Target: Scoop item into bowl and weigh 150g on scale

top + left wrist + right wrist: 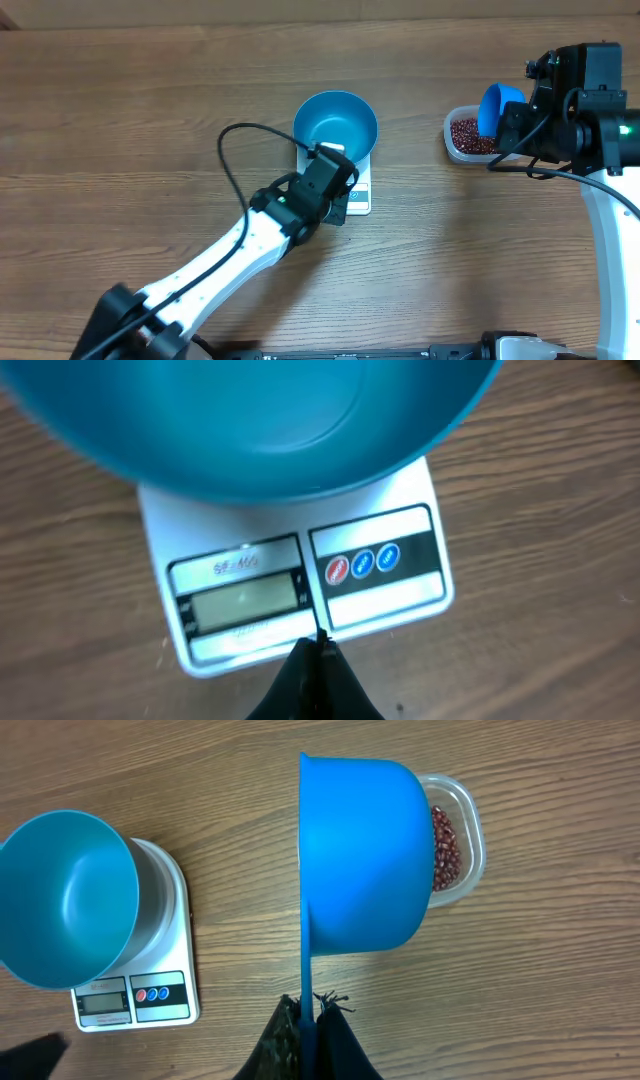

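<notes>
The blue bowl (335, 122) stands empty on the white scale (362, 200). In the left wrist view the bowl (260, 420) fills the top above the scale (380, 600). My left gripper (320, 645) is shut with nothing in it; its tips (342, 205) are at the scale's front strip, between display and buttons. My right gripper (315, 1020) is shut on the handle of a blue scoop (365, 850), held on edge over a clear tub (470, 830) of red-brown beans (447, 850). The scoop's inside is hidden.
The tub (452, 140) sits at the right of the wooden table, with the right arm (590, 110) above it. The left arm (230, 260) and its black cable (232, 160) run from the lower left to the scale.
</notes>
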You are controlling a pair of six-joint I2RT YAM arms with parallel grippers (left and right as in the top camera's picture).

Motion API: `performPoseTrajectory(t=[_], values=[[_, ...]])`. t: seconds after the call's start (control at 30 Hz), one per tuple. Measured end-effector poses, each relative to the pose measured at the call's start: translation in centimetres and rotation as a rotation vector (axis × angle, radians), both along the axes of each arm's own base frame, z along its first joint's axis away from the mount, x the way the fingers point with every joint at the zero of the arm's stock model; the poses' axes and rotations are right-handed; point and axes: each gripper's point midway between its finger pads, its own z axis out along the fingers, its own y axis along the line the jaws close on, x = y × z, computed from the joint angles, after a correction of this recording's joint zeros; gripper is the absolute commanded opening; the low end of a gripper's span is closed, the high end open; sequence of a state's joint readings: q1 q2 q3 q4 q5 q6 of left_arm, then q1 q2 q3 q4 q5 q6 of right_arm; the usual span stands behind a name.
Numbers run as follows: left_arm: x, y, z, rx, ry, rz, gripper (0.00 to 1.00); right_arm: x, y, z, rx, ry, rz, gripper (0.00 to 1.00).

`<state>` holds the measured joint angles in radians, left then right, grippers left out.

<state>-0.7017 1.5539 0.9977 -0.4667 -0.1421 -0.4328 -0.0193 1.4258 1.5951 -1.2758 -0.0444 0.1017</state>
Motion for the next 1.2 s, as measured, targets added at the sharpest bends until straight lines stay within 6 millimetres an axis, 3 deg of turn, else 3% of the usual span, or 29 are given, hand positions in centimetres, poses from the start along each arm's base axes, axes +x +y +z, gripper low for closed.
performPoseTrajectory(t=[0.2,0.33,0.73,1.2], values=[[0.3,-0.8,-3.6,0.053,0.039,-0.036,0.04,0.0,0.0,0.0,0.0,0.0,0.001,0.04],[0.6,-1.2,-4.8,0.059,0.043,-0.049,0.05,0.0,0.0,0.0,0.001,0.0,0.001,0.04],[1.7,-2.2,-4.6,0.038,-0.01,-0.076,0.04,0.0,0.0,0.0,0.0,0.0,0.001,0.04],[1.7,-2.1,-6.8,0.065,0.024,-0.078,0.05,0.0,0.0,0.0,0.0,0.0,0.001,0.04]])
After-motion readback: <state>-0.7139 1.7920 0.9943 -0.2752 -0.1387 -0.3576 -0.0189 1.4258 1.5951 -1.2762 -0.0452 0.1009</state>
